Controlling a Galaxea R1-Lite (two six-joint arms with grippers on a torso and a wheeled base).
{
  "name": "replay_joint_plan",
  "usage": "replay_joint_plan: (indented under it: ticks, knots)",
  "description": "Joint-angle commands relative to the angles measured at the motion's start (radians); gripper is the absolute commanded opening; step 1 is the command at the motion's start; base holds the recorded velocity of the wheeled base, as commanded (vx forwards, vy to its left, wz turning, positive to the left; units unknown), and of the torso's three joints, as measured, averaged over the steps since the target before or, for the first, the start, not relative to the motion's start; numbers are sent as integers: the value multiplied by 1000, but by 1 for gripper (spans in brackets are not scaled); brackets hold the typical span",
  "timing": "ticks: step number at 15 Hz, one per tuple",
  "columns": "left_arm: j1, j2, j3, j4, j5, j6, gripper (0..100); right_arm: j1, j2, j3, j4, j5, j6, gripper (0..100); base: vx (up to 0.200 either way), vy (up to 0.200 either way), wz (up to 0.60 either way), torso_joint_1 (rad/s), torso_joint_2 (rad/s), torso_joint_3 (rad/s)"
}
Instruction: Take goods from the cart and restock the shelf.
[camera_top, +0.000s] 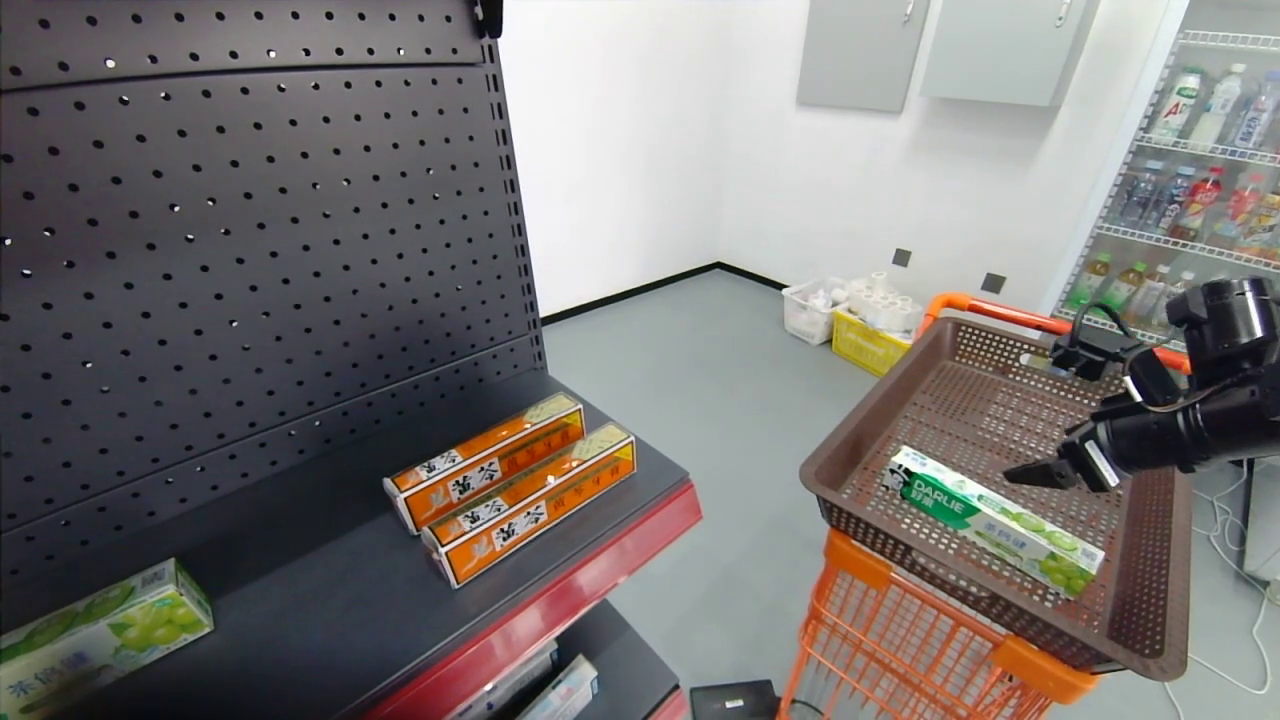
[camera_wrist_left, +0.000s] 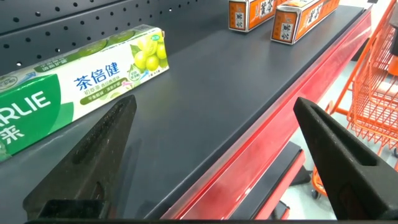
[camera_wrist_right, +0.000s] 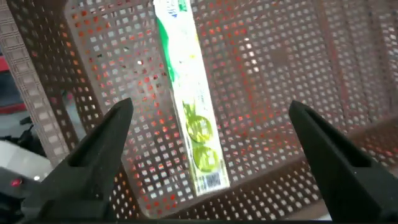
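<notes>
Your right pincer (camera_top: 1045, 470) hangs over the brown basket (camera_top: 835, 440), with its jaws wide apart and nothing between them. Right under it, in the right wrist view, lies the green toothpaste box (camera_top: 995, 520), flat on the basket floor. It seems the fingers are above the box and do not touch it. The box lies toward the near side of the basket, with one end close to the near wall. The basket sits on top of the orange cart (camera_top: 900, 640), at the right of the scene.

Your left pincer (camera_wrist_left: 216, 104) is also open and empty. It is low over the shelf (camera_top: 300, 560), near a second green box (camera_wrist_left: 74, 93) which rests at the near left part of the shelf, against the perforated back panel (camera_top: 250, 250). Farther right on the shelf two orange boxes (camera_top: 487, 462) lie side by side, with a narrow gap between them.

I judge that the task is well advanced: three boxes are on the shelf and one box is left in the basket. What remains is to close on this box, carry it left and put it down. I cannot tell whether the lower part of the cart holds more goods.
</notes>
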Motion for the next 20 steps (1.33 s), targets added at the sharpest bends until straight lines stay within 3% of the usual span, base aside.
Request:
replay_joint_plan:
  ticks: [1, 9, 20]
  knots:
    - [0, 0, 0, 0, 0, 0, 100, 11, 97, -42, 14, 6, -25, 100, 0, 0, 0, 0, 0, 0]
    - [0, 0, 0, 0, 0, 0, 100, -18, 226, -34, 63, 6, -177, 100, 0, 0, 0, 0, 0, 0]
    - [0, 0, 0, 0, 0, 0, 100, -42, 315, -89, 54, 5, -191, 100, 0, 0, 0, 0, 0, 0]
